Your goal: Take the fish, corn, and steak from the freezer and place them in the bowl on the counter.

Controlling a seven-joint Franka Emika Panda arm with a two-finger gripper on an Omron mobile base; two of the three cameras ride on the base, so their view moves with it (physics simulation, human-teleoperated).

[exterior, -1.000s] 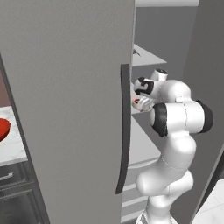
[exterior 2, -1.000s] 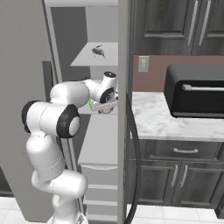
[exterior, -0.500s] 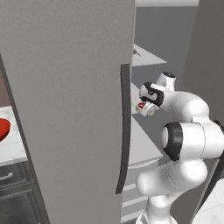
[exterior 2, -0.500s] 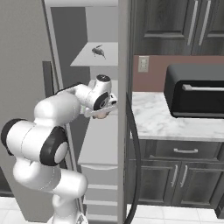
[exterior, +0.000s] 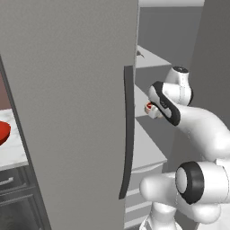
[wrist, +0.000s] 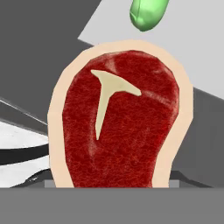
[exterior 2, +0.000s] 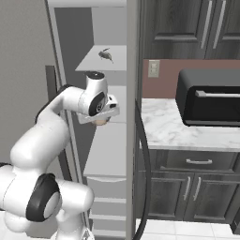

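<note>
You've got the steak (wrist: 116, 122) right up against the hand camera, and the gripper (exterior: 152, 109) reads as clamped on the steak, jaws standing wide around it, inside the open freezer (exterior 2: 108, 140) just above its middle shelf. Draw straight back out past the freezer's door edge and dark handle (exterior: 127, 134) before you swing. The red bowl (exterior: 3, 133) sits on the counter (exterior: 13, 155), beyond that door, so carry the meat level and clear the 1 green item (wrist: 148, 13) on the shelf.

The steak (wrist: 118, 127) looks raw and grainy with a smooth pale fat rim; the freezer (exterior: 67, 90) door is matt grey.
</note>
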